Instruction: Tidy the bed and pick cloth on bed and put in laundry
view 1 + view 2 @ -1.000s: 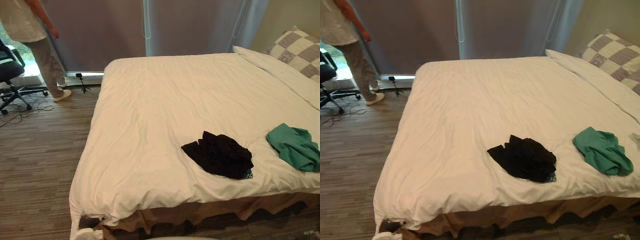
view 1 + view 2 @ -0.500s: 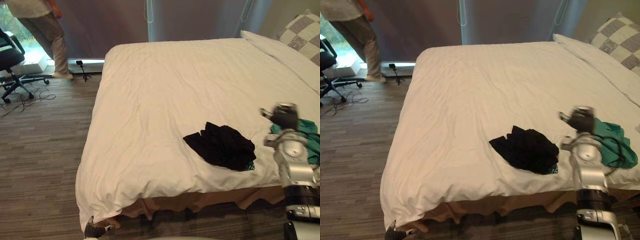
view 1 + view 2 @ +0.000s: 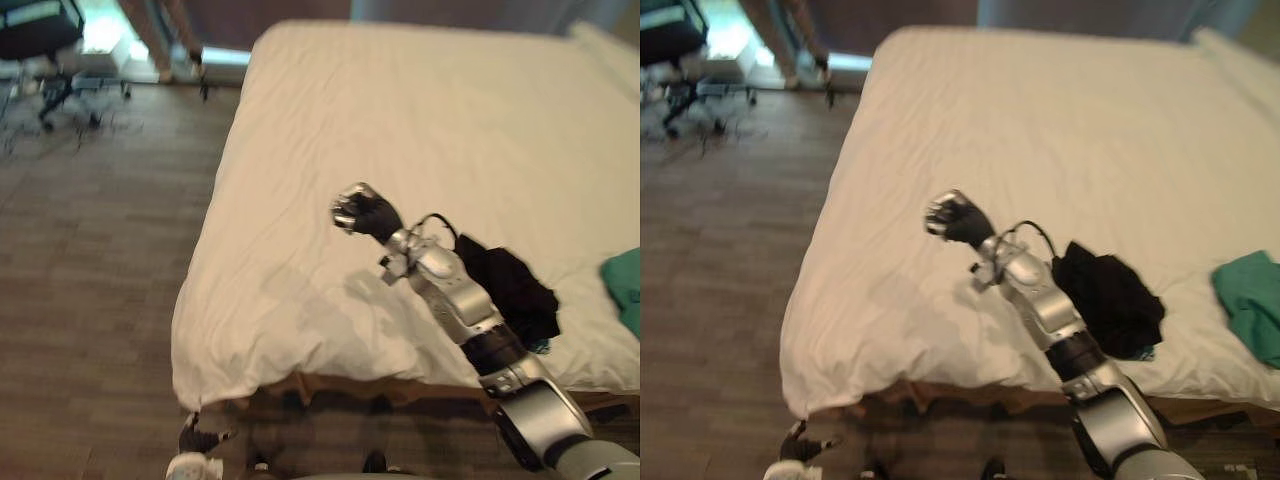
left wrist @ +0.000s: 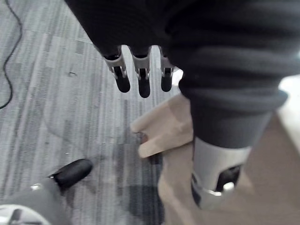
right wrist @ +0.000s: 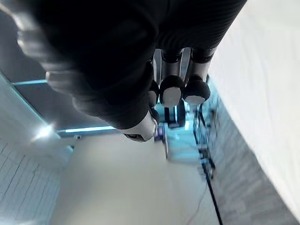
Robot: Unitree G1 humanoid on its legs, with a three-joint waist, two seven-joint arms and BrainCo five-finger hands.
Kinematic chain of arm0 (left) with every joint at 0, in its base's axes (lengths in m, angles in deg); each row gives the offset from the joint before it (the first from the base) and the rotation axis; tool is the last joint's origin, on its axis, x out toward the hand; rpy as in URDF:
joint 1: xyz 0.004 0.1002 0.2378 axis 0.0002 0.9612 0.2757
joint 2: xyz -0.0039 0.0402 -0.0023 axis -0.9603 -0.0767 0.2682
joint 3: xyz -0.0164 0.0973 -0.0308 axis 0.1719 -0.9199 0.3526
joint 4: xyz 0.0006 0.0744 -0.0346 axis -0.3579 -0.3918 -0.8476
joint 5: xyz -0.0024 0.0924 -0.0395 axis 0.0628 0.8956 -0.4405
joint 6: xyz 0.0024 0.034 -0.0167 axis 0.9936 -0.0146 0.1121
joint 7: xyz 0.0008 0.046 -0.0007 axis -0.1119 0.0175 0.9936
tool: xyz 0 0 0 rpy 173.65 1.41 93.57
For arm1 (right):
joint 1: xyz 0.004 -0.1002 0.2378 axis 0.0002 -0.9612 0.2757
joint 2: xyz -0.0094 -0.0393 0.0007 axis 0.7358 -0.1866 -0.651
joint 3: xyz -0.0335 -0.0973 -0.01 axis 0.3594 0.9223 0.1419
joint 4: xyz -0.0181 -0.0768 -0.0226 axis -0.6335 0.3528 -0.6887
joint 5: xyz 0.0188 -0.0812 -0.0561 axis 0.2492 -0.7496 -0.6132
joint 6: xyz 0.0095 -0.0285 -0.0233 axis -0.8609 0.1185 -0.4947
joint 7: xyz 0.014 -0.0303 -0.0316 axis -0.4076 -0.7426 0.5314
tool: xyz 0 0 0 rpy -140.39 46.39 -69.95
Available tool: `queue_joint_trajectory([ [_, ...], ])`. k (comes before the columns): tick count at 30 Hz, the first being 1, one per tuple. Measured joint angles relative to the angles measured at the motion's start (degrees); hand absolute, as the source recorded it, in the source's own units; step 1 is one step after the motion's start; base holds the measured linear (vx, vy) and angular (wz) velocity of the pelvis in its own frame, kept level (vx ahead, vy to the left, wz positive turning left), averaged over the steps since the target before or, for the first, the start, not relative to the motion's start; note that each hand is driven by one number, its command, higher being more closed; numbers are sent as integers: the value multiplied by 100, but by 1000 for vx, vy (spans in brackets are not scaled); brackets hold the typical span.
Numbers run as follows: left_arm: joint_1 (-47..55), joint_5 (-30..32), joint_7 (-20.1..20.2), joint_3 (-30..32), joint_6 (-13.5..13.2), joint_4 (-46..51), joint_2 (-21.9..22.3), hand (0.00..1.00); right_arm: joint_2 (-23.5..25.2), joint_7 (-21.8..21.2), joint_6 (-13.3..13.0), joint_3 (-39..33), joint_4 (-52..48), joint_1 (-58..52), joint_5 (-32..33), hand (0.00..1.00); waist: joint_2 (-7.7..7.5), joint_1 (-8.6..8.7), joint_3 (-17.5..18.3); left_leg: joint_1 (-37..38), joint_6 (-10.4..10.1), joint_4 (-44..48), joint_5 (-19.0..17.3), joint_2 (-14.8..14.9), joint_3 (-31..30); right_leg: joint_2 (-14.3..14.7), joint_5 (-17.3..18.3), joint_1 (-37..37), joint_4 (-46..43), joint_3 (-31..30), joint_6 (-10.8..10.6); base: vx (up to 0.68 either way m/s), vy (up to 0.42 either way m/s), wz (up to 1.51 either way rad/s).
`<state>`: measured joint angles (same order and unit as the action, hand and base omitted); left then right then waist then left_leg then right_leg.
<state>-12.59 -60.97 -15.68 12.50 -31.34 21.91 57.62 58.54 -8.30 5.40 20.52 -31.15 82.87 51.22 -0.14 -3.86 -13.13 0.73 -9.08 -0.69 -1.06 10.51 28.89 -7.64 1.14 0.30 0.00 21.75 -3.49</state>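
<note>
Right hand [image 3: 364, 212] is up over the white duvet [image 3: 420, 110], fingers balled in on themselves with nothing in them, as far as the blurred head views and its own wrist camera let me judge. The black cloth [image 3: 1110, 298] lies crumpled on the bed near the front edge, just beside the forearm on its right. The green cloth [image 3: 1252, 305] sits further right, well apart. Left hand [image 4: 143, 80] hangs low by the bed skirt [image 4: 164, 123] above the floor [image 4: 56, 93], fingers straight and loose, empty.

The danger here: that fist is out beyond the black cloth, not above it. Come down like that and it only dents the duvet. Swing across with the fingers closed and the forearm may sweep the cloth off the edge onto the floor.
</note>
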Motion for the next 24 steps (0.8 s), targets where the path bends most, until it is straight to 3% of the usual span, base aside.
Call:
queue_joint_trajectory([
  [3, -351, -184, -66, -190, -7, 92, 24, 0, 410, 128, -94, 260, 492, 479, -17, 100, 236, -116, -755, -481, 41, 224, 27, 9, -182, -65, -22, 378, -190, 8, 33, -95, 0, 23],
  [6, -583, -275, -172, -435, -103, 281, 30, 0, 597, 159, -95, 537, 939, 602, -27, 100, 386, -157, -1199, -790, 59, 403, 20, 8, -307, -123, -27, 600, -300, 4, 40, -47, 12, 18],
  [12, -1059, -294, -258, -1332, -119, 337, 61, 0, 934, 274, -154, 1067, 1635, 654, -355, 100, 704, -234, -1350, -1477, 95, 761, -2, -37, -564, -270, -26, 1116, -447, -26, 40, 43, 25, 10],
  [14, -1236, -330, -257, -1596, -115, 323, 63, 0, 998, 369, -315, 1035, 2070, 848, -438, 100, 811, -244, -1392, -2022, 112, 1675, -13, -23, -782, -446, -25, 1193, -493, -26, 40, 71, 17, 22],
  [15, -1269, -365, -257, -1650, -121, 319, 67, 0, 1007, 379, -373, 1021, 2167, 883, -436, 100, 830, -254, -1403, -2270, 201, 1928, -198, -44, -837, -528, -25, 1196, -498, -20, 40, 31, 35, 15],
  [16, -1269, -410, -253, -1710, -129, 296, 119, 0, 1028, 378, -450, 1005, 2311, 923, -432, 100, 935, -253, -1382, -2314, 312, 1428, -251, -225, -1068, -558, -22, 1237, -506, -30, 35, 20, 100, -22],
  [17, -1227, -497, -241, -1902, -149, 267, 184, 0, 1062, 361, -550, 958, 2523, 1003, -416, 100, 1278, -274, -1379, -2131, 488, 527, 460, -343, -1153, -485, 57, 1356, -694, -50, -79, 18, 121, -17],
  [18, -1272, -517, -232, -1941, -160, 232, 201, 0, 1075, 321, -652, 881, 2628, 1031, -387, 100, 1333, -236, -1353, -2151, 482, 407, 551, -427, -1222, -600, 123, 1470, -813, -31, -165, 39, 114, -26],
  [22, -1263, -519, -225, -1972, -507, 154, 185, 0, 1113, -305, -812, 550, 3176, 1025, -183, 100, 1406, -257, -1370, -2053, 490, 531, 573, -558, -1210, -737, 150, 1408, -847, -110, -207, 15, 28, -6],
  [24, -1110, -518, -215, -1901, -733, 249, 189, 0, 1209, -694, -829, 363, 3176, 642, -230, 100, 1351, -120, -1400, -1850, 488, 563, 571, -545, -1210, -712, 144, 1137, -750, -149, -206, -21, 3, 0],
])
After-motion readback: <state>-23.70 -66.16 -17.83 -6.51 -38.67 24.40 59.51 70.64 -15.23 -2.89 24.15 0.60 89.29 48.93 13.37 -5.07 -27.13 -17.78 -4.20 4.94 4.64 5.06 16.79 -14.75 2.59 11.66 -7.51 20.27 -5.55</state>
